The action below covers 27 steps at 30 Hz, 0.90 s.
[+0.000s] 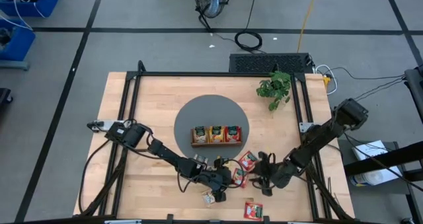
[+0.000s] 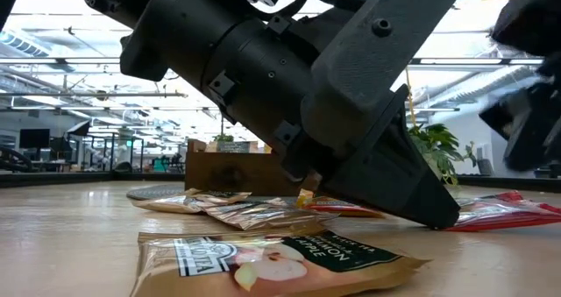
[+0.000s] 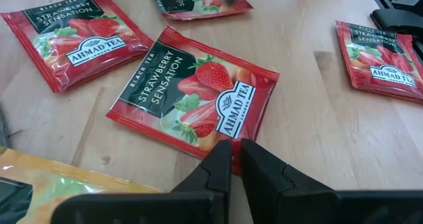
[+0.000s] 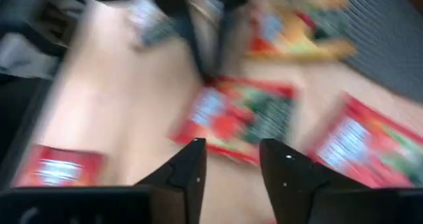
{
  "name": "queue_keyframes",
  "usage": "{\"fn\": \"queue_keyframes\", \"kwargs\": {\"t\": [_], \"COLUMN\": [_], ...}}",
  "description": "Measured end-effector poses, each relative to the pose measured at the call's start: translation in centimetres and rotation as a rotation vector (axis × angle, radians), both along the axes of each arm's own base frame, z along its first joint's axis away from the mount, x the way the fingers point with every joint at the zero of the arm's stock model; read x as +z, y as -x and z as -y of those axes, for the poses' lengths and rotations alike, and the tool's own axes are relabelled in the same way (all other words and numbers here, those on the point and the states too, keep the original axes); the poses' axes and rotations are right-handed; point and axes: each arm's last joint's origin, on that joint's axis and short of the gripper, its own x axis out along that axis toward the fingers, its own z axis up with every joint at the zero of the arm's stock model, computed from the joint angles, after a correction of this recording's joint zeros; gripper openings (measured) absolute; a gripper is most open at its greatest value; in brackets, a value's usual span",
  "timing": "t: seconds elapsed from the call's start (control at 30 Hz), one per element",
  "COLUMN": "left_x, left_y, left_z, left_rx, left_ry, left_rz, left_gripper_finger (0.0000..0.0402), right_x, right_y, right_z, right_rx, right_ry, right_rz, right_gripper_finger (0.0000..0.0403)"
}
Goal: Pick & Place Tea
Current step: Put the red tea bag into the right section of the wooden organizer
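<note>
Tea packets lie flat on the wooden table near its front edge. A red strawberry packet (image 3: 192, 95) (image 1: 239, 178) lies right in front of my left gripper (image 3: 236, 151) (image 1: 228, 179), whose fingers are shut and slant down at the packet's near corner. In the low view that gripper's tip (image 2: 441, 216) reaches down to the tabletop. My right gripper (image 4: 232, 161) (image 1: 262, 179) hangs open above a red packet (image 4: 238, 118), with nothing between its fingers. Two more red packets (image 3: 66, 36) (image 3: 377, 59) lie beside the first. My left gripper has its shut fingertips (image 3: 221, 154) at the near corner of the red packet (image 3: 228, 128), coming slanting down from the table's left. The fingers hide that corner, so I cannot tell whether they touch it. The packet lies flat on the table.
A wooden tray (image 1: 217, 135) holding packets stands on a grey round mat (image 1: 192, 115). A small plant (image 1: 274, 88) is at the far right. Loose packets: four red (image 1: 253, 211), one beige (image 1: 210, 197) (image 2: 272, 258), and an orange-yellow one (image 3: 39, 178) by my left gripper.
</note>
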Motion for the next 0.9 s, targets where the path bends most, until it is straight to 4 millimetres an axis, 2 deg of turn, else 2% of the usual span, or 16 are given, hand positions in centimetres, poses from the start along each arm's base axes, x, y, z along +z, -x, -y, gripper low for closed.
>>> {"fn": "queue_keyframes", "kwargs": {"t": [0.2,0.37,0.5,0.77,0.9], "left_x": [0.0,-0.1,-0.1,-0.2,-0.2], "left_y": [0.0,0.0,0.1,0.1,0.1], "left_z": [0.0,0.0,0.0,0.0,0.0], "left_rx": [-0.001,-0.001,-0.007,-0.015,-0.016], "left_ry": [-0.001,-0.002,0.002,-0.002,-0.004], "left_rz": [-0.002,-0.004,-0.008,-0.009,-0.009], "left_gripper_finger": [0.0042,0.0042,0.0042,0.0042,0.0042], "right_x": [-0.4,-0.9,-1.3,-1.4,-1.7], "right_y": [-0.4,-0.8,-1.0,-1.3,-1.2], "right_z": [1.0,2.3,3.2,4.3,4.7], "right_rx": [-0.062,-0.123,-0.145,-0.113,-0.092], "right_ry": [-0.129,-0.254,-0.318,-0.415,-0.439], "right_rz": [-0.067,-0.15,-0.195,-0.134,-0.173], "right_gripper_finger": [0.0171,0.0184,0.0183,0.0169,0.0159]}}
